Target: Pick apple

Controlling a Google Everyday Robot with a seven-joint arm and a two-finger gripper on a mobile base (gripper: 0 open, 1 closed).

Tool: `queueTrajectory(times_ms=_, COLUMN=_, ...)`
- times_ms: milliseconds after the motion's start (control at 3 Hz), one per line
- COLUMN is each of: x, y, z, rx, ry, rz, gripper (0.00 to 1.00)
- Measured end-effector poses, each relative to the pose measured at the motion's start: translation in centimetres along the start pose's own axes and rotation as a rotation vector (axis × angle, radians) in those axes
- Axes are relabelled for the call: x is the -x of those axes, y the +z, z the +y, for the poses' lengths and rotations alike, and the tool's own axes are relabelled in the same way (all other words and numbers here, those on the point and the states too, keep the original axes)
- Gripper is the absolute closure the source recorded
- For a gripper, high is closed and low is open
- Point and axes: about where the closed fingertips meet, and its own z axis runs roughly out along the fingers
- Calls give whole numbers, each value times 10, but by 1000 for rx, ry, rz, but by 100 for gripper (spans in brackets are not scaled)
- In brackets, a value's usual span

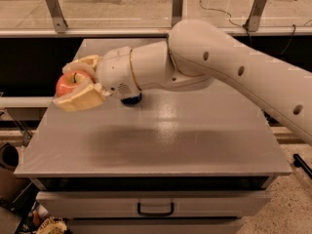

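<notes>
The red-pink apple (67, 83) sits between the cream fingers of my gripper (73, 84), which is shut on it. The gripper holds the apple in the air above the left part of the grey table (161, 140), well off its surface. One finger (80, 98) lies below and in front of the apple, the other (83, 64) above and behind it. My white arm reaches in from the right across the table.
A blue soda can (130, 100) stands on the table, mostly hidden behind my wrist. The table has a drawer with a dark handle (155, 210) at its front. A glass railing with metal posts (54, 9) runs behind the table. Clutter lies on the floor at lower left.
</notes>
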Motion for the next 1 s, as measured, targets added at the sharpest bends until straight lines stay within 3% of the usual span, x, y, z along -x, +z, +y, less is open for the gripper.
queueTrajectory(times_ms=667, x=49, y=-32, z=-16, rx=-15, ry=-111, rz=-79, gripper=100)
queueTrajectory(times_ms=1000, x=51, y=-33, z=-16, rx=-15, ry=-116, rz=-81, gripper=100)
